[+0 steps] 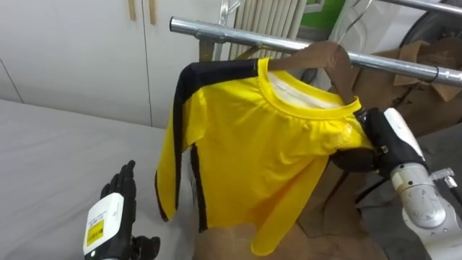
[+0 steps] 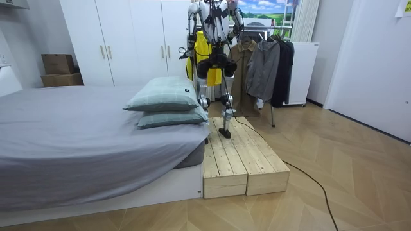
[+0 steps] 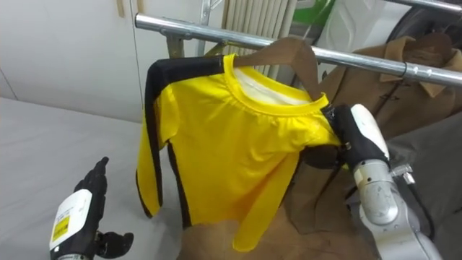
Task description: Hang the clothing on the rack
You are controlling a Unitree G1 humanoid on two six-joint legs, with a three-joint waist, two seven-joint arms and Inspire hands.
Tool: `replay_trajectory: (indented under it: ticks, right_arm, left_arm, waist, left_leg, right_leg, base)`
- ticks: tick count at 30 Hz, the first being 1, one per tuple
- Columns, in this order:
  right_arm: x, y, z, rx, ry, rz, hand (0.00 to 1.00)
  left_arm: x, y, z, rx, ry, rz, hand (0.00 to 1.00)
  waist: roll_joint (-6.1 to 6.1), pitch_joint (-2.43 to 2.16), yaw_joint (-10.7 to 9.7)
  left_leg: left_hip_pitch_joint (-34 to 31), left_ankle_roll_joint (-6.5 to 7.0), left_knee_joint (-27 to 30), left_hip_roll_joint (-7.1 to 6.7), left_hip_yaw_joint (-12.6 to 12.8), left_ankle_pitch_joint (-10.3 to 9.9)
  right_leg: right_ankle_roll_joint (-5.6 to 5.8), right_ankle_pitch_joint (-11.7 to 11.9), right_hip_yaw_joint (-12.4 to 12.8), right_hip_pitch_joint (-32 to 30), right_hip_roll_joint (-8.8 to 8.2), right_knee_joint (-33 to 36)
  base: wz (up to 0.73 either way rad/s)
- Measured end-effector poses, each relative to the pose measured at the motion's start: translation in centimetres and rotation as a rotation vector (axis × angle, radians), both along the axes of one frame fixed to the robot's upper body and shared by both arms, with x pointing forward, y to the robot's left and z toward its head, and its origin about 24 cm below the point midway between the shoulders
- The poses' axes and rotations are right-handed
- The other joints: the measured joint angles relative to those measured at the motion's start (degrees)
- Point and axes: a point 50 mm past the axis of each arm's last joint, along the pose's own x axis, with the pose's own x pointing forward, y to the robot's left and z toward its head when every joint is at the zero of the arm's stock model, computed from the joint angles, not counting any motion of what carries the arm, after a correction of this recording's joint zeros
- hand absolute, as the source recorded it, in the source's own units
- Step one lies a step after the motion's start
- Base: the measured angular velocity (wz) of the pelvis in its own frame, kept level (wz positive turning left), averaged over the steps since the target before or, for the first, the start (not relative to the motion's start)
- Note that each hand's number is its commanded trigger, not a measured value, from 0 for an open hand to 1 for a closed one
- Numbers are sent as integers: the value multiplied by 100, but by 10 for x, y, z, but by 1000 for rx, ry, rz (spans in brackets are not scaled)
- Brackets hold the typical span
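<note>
White wardrobe doors (image 1: 86,58) behind, grey bed (image 1: 50,159) on your left, and your robot stands on the wooden platform (image 2: 234,160) facing the rail (image 1: 216,30). The yellow shirt (image 1: 253,144) sits on its wooden hanger (image 1: 325,56), held up right at the rail, the hanger crossing the bar, though whether the hook is over it I cannot tell. Your right hand (image 1: 375,133) is at the shirt's shoulder end with its fingers buried under the yellow cloth, so I can't call the grip. Your left hand (image 1: 119,206) is low over the bed, fingers straight and loose, nothing in it. My reading: shirt on hanger, done; raised to the rail, done; seating the hook and letting go, left for you to do. The count: one shirt, one hanger, one rail, two pillows (image 2: 164,95) stacked on the bed, and three darker garments (image 2: 263,64) on the rack in the room view, as far as I can make out
</note>
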Motion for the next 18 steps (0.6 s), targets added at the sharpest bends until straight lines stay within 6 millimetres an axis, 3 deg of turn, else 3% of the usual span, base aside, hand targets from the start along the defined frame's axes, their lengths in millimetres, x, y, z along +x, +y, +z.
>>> replay_trajectory:
  ticks: [7, 18]
  right_arm:
    - [3, -1, -5, 131, 61, 37, 100]
    - [5, -9, -16, 193, 144, 41, 100]
  left_arm:
    - [-1, 3, 0, -1, 2, 12, 0]
    - [-4, 7, -7, -5, 37, 15, 0]
  waist:
    - [5, 0, 17]
    - [-3, 4, 21]
  left_leg:
    - [-2, 0, 42, 2, -35, 0]
    - [-45, -1, 206, -4, -194, -1]
  right_leg:
    - [-7, 4, -137, 34, -26, 2]
    - [-29, -13, -319, 65, -67, 7]
  base:
    - [3]
    - [7]
